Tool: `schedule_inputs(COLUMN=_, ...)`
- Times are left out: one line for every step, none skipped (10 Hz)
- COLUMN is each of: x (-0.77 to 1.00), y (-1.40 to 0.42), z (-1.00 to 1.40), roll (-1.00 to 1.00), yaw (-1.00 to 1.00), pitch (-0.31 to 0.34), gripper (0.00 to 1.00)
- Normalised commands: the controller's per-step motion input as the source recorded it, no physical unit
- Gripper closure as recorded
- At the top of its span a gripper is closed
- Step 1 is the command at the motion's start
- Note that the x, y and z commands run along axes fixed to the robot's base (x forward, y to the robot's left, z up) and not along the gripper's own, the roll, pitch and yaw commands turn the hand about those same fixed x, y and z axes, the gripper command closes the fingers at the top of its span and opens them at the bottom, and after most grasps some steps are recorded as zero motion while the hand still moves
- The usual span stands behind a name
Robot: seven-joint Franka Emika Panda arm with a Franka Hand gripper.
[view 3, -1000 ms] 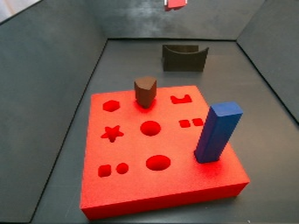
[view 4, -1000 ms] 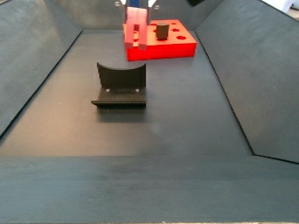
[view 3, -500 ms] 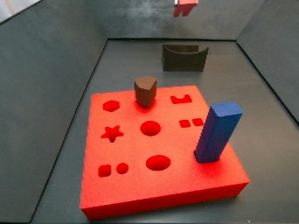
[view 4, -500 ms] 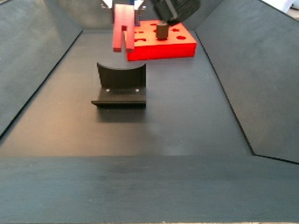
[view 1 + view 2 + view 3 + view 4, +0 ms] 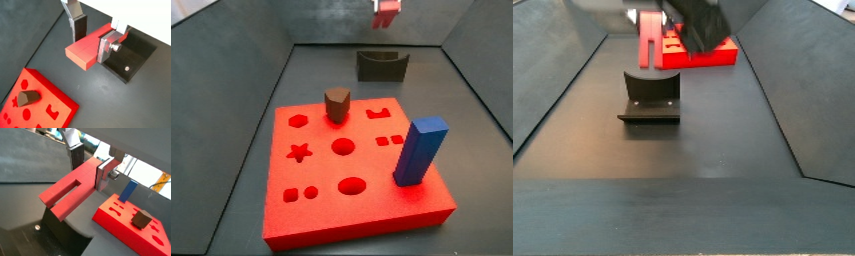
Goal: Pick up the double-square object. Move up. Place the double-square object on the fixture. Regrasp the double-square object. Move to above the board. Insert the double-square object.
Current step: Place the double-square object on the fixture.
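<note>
Gripper (image 5: 93,36) pinches the double-square object (image 5: 87,49) between its 2 fingers (image 5: 108,46), holding it in the air above the fixture (image 5: 649,96), apart from it. In a side view the bar (image 5: 649,44) hangs upright. The board (image 5: 352,170) carries the blue block (image 5: 420,151) and brown peg (image 5: 337,103).

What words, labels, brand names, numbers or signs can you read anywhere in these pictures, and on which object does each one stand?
None can be read: no text shows in any view.
The red bar held in the gripper, above the fixture: plain, no marking.
The red board, blue block and brown peg: only shaped holes and plain faces, no lettering.
</note>
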Motion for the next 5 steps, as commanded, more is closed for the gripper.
schedule_inputs(x=0.14, y=0.13, z=-1.00, roll=-0.86, yaw=-0.08, pitch=0.159, gripper=1.00)
schedule_inputs(x=0.15, y=0.14, z=-1.00, roll=-0.69, yaw=-0.10, pitch=0.154, gripper=1.00)
schedule_inputs(x=0.16, y=0.14, z=-1.00, roll=-0.47, yaw=-0.13, pitch=0.126, gripper=1.00)
schedule_inputs(x=0.16, y=0.14, z=-1.00, roll=-0.36, yaw=-0.14, pitch=0.114, gripper=1.00)
schedule_inputs(x=0.17, y=0.13, z=-1.00, roll=-0.21, yaw=-0.16, pitch=0.068, gripper=1.00)
